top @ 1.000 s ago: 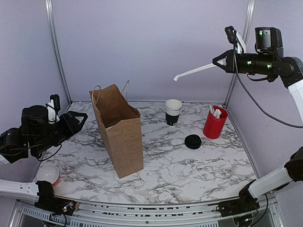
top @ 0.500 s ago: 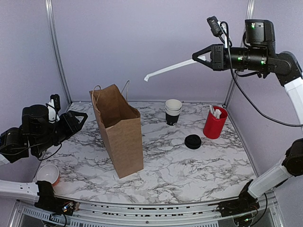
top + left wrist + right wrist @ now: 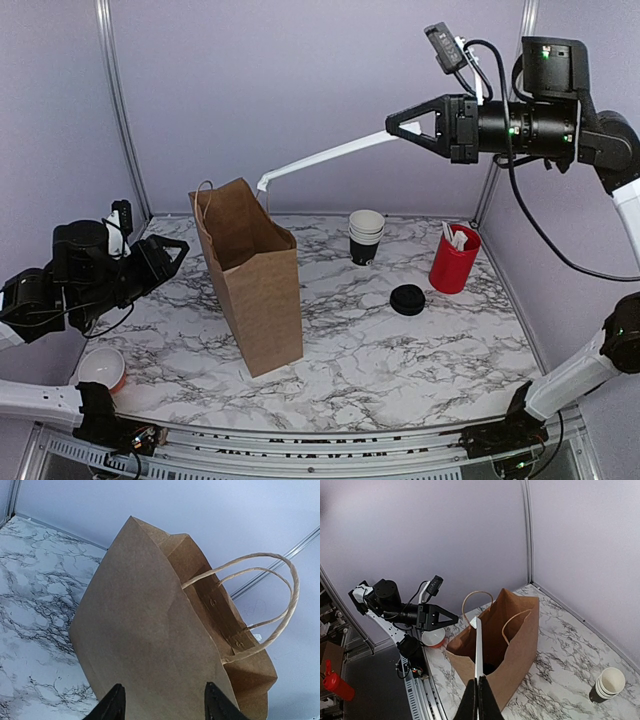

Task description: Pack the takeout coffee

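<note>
the right pincer (image 3: 392, 127), high at the far right, is clamped on a long white stick (image 3: 325, 155) whose tip hangs over the mouth of the brown paper bag (image 3: 255, 285). the left pincer (image 3: 163, 707) stands partly wide and empty, left of the bag. a dark shape deep inside the bag may be the takeout coffee (image 3: 488, 668); i cannot tell for sure.

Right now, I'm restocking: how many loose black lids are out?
1: the loose black lid lies flat near the red holder; the paper bag may hide others.
</note>
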Robot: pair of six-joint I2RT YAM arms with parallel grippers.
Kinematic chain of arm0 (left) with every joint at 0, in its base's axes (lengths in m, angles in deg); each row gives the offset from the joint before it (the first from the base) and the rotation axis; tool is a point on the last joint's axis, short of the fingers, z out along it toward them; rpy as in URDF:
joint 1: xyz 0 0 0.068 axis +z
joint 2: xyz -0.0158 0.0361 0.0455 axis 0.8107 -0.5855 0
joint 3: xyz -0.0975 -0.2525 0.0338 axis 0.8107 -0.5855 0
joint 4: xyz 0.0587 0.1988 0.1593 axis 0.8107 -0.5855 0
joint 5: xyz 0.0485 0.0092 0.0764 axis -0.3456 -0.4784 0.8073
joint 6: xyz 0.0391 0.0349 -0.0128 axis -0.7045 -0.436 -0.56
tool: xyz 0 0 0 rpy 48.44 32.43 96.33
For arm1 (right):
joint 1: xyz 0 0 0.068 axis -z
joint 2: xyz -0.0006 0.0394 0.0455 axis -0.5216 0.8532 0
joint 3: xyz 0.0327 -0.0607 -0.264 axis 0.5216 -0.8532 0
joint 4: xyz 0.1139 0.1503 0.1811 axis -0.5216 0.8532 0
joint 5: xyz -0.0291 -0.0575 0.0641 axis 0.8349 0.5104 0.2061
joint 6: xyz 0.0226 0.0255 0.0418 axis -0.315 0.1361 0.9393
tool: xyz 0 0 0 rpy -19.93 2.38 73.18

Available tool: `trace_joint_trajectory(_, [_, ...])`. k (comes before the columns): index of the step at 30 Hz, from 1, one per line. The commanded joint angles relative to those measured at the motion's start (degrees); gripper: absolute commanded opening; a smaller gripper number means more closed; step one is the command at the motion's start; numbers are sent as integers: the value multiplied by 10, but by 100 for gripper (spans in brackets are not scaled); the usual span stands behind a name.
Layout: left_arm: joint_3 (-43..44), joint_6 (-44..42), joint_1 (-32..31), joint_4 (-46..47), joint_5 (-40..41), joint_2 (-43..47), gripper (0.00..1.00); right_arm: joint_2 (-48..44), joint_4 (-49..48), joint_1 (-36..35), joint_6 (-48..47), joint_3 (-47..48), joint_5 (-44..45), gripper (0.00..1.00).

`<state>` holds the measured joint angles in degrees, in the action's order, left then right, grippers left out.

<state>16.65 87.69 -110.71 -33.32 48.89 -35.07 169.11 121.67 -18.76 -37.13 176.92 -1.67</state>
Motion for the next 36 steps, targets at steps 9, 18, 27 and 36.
trace_joint_trajectory(9, [-4,-2,8,9,-10,0,54,22,3,-47,-26,16,-5,0])
trace_joint_trajectory(18, [-9,-1,10,9,-11,5,54,84,28,-83,-37,59,60,0])
trace_joint_trajectory(27, [-10,-5,11,13,-12,10,54,230,80,-105,-58,179,138,0])
trace_joint_trajectory(36, [-15,-2,14,12,-15,16,54,281,57,-124,-55,177,190,1])
